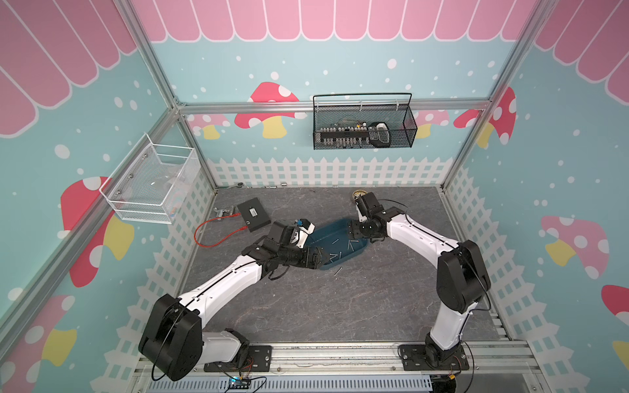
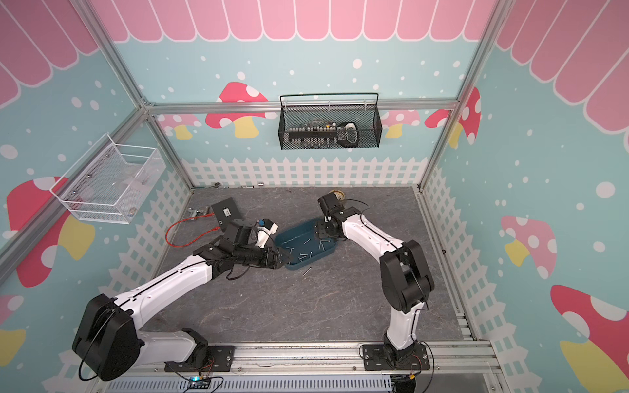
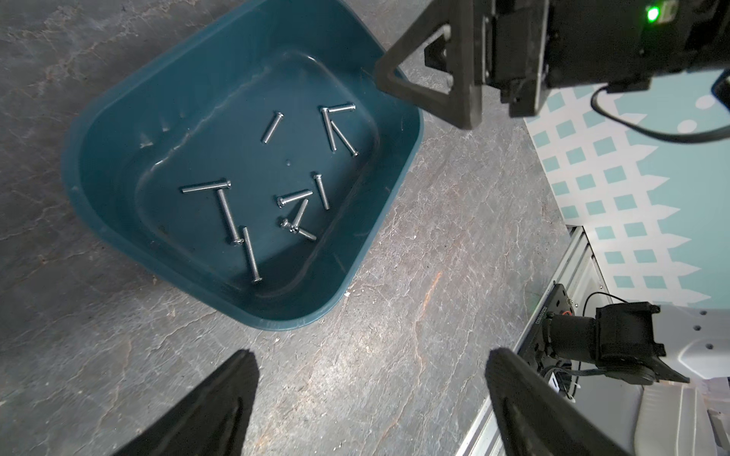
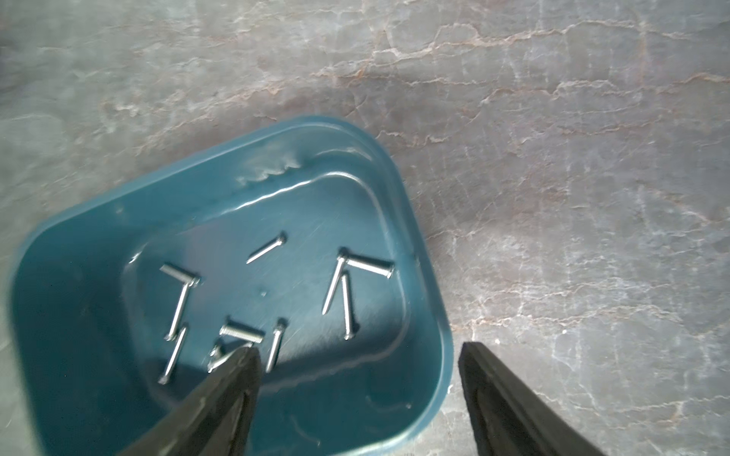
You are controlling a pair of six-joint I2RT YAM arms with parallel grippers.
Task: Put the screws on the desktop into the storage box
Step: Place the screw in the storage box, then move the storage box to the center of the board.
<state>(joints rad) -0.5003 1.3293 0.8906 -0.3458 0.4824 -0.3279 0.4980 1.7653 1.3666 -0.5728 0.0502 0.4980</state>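
A: When sorting by size, largest first: top entry?

B: First the desktop (image 1: 340,306), dark grey, veined. Next the storage box (image 3: 110,158), teal, near the middle, between both arms.

A: Then the grippers?

B: First the right gripper (image 4: 359,349): spread wide, empty, hanging across the box's wall, one finger over the inside, one outside. Then the left gripper (image 3: 371,357): likewise spread, holding nothing, over bare desktop just beside the box.

A: And the screws (image 3: 251,254)?

B: About eleven inside, flat on the box floor, some crossing. One loose screw (image 1: 338,271) outside, on the desktop just beside the box's near wall; visible in both top views.

A: Handling advice for that one?

B: Probably a job for the right gripper. Come straight down, fingers either side of the shank, across its length. Close at surface level; thin, round, likely to roll or skid. Lift clear of the rim before releasing. Avoid nudging the box.

A: Surroundings, same order?

B: First the black wire mesh basket (image 1: 408,129) on the back wall; then the white mesh basket (image 1: 136,199) on the side wall; then the flat black box (image 1: 253,217) and red cable (image 1: 196,234) at the desktop's far left. All well apart from the loose screw. Nearest obstacles: the box wall, and the left gripper beside it.
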